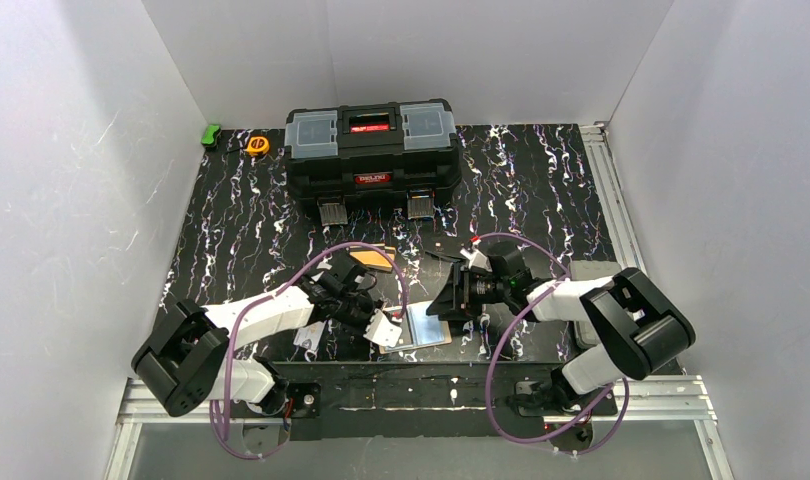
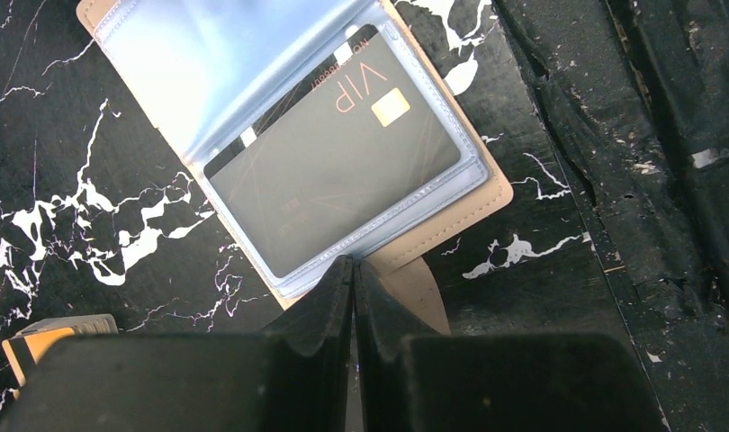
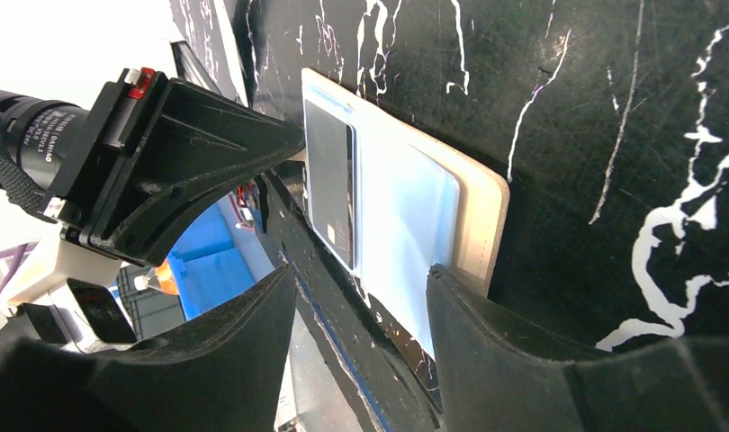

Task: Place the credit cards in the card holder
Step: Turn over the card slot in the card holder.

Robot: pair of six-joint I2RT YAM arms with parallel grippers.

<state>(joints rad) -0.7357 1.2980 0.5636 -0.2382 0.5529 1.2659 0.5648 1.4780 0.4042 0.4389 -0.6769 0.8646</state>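
Observation:
The card holder [image 1: 428,326] lies open near the table's front edge, its clear pockets facing up. In the left wrist view the card holder [image 2: 469,202] has a dark card [image 2: 334,171] with a gold chip and "VIP" lettering inside its clear pocket. My left gripper [image 2: 354,266] is shut, with its tips at the holder's near edge beside the tan snap tab [image 2: 426,301]. My right gripper [image 3: 361,297] is open at the holder's other side [image 3: 478,202], one finger [image 3: 473,310] over its edge. An orange card [image 1: 373,258] lies behind the grippers. A pale whitish-grey card lies beside the left gripper.
A big black toolbox [image 1: 371,148] stands at the back middle. An orange tape measure [image 1: 258,145] and a green object [image 1: 212,134] lie at the back left. The table's front edge and a metal rail [image 1: 431,395] run just below the holder.

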